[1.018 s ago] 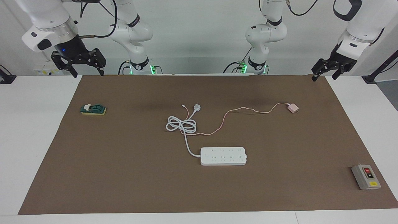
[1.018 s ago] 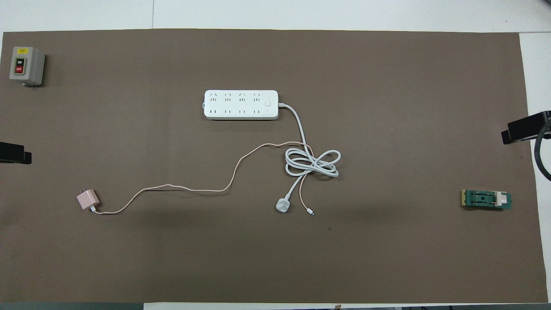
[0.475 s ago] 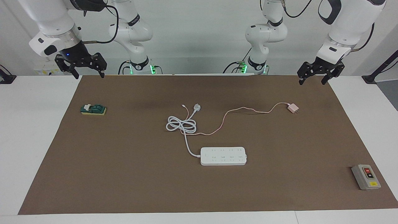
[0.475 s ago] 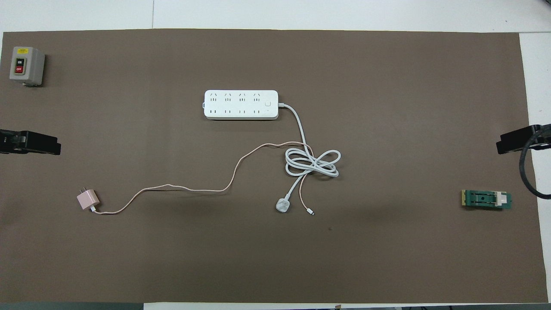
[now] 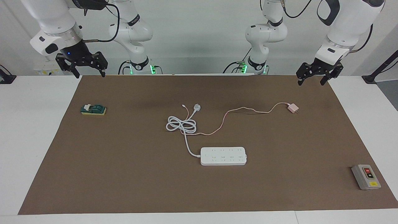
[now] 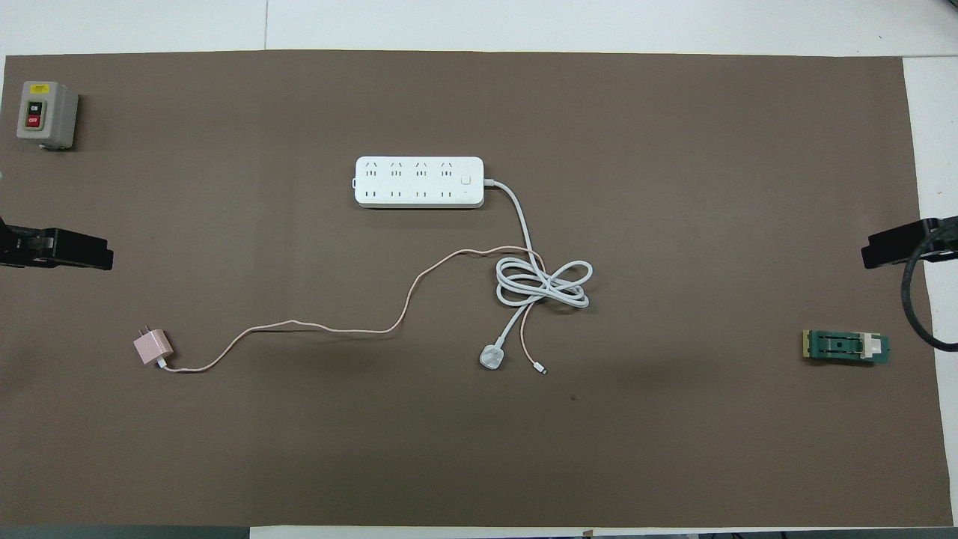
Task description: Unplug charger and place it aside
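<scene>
the right gripper [image 5: 82, 71] hangs in the air over the middle of the mat's edge at the right arm's end of the table, its fingers spread apart and holding nothing; below it, a small green block with a white clip [image 5: 93, 109] lies on the brown mat [image 5: 130, 174] near that end; toward the middle, a loosely coiled white cord [image 5: 182, 125] runs from a round white plug [image 5: 196, 107] to the long white power strip [image 5: 223, 156], which lies farther from the robots than the coil, its sockets facing up with nothing plugged in; a thin pink cable [image 5: 242, 109] crosses the coil, its small free connector lying just beside the round plug, and trails off toward the left arm's end; there it ends at the charger [image 5: 293, 108], a small pale-pink cube lying unplugged on the mat, prongs pointing away from the cable, well apart from the power strip; the left gripper [image 5: 311, 77] hovers above the mat's edge near the charger but clear of it, fingers spread wide and empty; a grey switch box [image 5: 366, 177] with red and black buttons sits in the mat's corner at the left arm's end, farthest from the robots.
</scene>
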Controlling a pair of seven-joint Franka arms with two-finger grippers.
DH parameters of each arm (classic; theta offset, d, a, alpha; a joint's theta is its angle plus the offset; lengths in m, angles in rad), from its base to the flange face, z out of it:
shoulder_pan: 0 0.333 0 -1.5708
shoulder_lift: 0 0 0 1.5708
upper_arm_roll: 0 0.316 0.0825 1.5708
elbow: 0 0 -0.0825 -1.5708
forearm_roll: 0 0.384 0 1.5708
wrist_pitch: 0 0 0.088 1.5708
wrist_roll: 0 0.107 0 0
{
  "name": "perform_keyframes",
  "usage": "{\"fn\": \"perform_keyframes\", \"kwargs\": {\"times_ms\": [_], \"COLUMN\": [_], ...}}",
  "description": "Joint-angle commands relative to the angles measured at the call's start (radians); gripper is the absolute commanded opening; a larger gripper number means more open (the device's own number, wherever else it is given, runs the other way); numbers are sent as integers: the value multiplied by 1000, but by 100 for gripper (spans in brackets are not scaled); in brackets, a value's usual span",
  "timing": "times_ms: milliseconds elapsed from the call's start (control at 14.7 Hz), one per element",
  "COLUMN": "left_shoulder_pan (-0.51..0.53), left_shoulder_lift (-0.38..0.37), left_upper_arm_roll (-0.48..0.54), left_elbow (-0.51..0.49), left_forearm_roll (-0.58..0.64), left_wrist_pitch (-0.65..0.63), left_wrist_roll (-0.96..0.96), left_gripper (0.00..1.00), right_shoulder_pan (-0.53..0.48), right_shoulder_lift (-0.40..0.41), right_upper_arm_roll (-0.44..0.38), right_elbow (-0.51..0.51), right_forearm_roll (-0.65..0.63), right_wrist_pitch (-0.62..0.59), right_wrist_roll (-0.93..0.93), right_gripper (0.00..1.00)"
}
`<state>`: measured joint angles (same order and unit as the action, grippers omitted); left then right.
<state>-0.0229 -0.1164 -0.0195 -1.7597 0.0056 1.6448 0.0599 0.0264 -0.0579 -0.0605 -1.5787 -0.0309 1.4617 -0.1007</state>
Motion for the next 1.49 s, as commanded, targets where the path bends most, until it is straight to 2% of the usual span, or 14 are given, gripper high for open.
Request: {"fn": "perform_keyframes", "kwargs": {"times_ms": [0, 611, 1425], "left_shoulder_pan": [-6, -8, -17], "left_shoulder_lift": [-14, -19, -32], "left_upper_arm_roll": [15, 16, 16], "left_elbow": [-20, -21, -37], "left_forearm_roll": [-50, -45, -36], "left_wrist_pitch": [21, -63, -72], "left_wrist_roll": [-17, -43, -34], "left_gripper": [100, 100, 100], "right_shoulder_pan": [-16, -13, -14], "right_shoulder_lift": [-25, -27, -27], "right_upper_arm_roll": [11, 11, 11], "right_elbow": [-31, -34, -34], "right_forearm_roll": [-17, -17, -17], "right_wrist_pitch": [20, 19, 19], "right_wrist_roll": [-14, -5, -7], "right_gripper": [100, 100, 100]}}
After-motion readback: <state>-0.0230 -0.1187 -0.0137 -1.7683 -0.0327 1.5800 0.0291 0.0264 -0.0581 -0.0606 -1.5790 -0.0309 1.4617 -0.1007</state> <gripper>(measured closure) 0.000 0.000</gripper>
